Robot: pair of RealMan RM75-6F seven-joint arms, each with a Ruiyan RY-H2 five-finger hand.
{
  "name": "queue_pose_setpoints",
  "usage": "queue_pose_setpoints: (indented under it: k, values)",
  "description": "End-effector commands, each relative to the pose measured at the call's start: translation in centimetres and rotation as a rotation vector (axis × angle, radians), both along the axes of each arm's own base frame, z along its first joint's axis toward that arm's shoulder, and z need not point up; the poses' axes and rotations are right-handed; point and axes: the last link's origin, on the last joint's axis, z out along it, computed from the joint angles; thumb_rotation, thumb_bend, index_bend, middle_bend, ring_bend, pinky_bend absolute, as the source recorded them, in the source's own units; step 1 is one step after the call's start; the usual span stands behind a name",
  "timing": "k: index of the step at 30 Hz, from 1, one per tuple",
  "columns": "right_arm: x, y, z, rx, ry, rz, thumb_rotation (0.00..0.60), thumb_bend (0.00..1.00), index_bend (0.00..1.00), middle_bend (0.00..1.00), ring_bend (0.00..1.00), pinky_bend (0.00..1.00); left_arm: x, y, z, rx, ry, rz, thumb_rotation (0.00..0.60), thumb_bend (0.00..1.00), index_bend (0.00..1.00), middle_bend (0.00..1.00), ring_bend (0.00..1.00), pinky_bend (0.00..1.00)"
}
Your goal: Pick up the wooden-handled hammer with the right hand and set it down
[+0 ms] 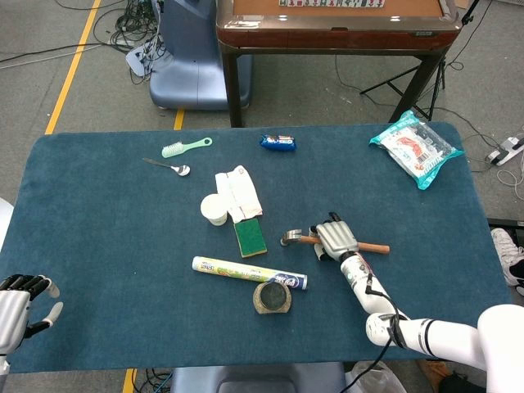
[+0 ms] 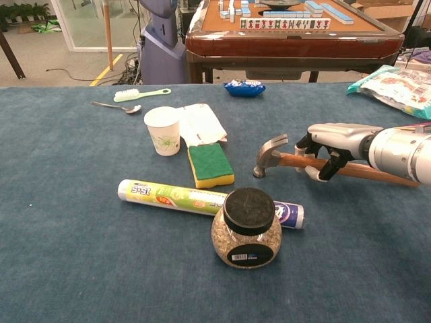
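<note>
The wooden-handled hammer (image 1: 296, 238) lies right of the table's middle, its steel head (image 2: 269, 153) toward the sponge and its handle (image 2: 367, 172) pointing right. My right hand (image 1: 336, 237) comes down on the handle just behind the head, and its fingers (image 2: 331, 165) curl around the wood and grip it. The head still seems to touch the cloth. My left hand (image 1: 20, 304) hovers at the near left edge of the table with its fingers apart, holding nothing.
Left of the hammer are a green sponge (image 2: 210, 163), a paper cup (image 2: 163, 130), a long tube (image 2: 195, 198) and a black-lidded jar (image 2: 247, 229). A spoon (image 1: 168, 166), a brush (image 1: 185, 147), a blue packet (image 1: 277, 142) and a snack bag (image 1: 415, 147) lie farther back.
</note>
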Motion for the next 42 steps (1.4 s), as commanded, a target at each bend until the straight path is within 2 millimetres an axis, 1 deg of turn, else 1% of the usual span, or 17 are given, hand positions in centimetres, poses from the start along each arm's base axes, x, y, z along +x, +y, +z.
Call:
queue_pose_setpoints:
  k: [1, 7, 12, 18, 28, 42]
  values:
    - [0.0, 0.0, 0.0, 0.000, -0.004, -0.001, 0.600, 0.64, 0.50, 0.55, 0.28, 0.07, 0.0, 0.0, 0.0, -0.001, 0.001, 0.001, 0.600, 0.25, 0.55, 0.50, 0.38, 0.28]
    - [-0.1, -0.1, 0.1, 0.003, -0.011, 0.001, 0.600, 0.77, 0.51, 0.56, 0.30, 0.07, 0.0, 0.0, -0.1, -0.003, 0.003, 0.003, 0.600, 0.25, 0.55, 0.50, 0.38, 0.28]
    - [-0.1, -0.2, 0.3, 0.008, -0.015, 0.001, 0.600, 0.86, 0.51, 0.56, 0.30, 0.07, -0.1, 0.0, -0.1, -0.002, 0.005, 0.004, 0.600, 0.25, 0.55, 0.50, 0.38, 0.27]
    - [0.0, -0.3, 0.6, 0.012, -0.030, 0.005, 0.600, 0.99, 0.52, 0.57, 0.33, 0.11, -0.1, 0.1, -0.2, -0.006, 0.007, 0.005, 0.600, 0.25, 0.55, 0.50, 0.38, 0.27]
    - [-0.2, -0.7, 1.3, 0.020, -0.042, -0.003, 0.600, 1.00, 0.52, 0.58, 0.35, 0.16, -0.1, 0.1, -0.3, -0.010, 0.010, 0.008, 0.600, 0.25, 0.55, 0.50, 0.38, 0.27]
    - [0.0, -0.8, 1.9, 0.039, -0.067, -0.009, 0.600, 1.00, 0.52, 0.58, 0.35, 0.16, -0.1, 0.0, -0.2, -0.007, 0.007, 0.008, 0.600, 0.25, 0.55, 0.50, 0.38, 0.27]
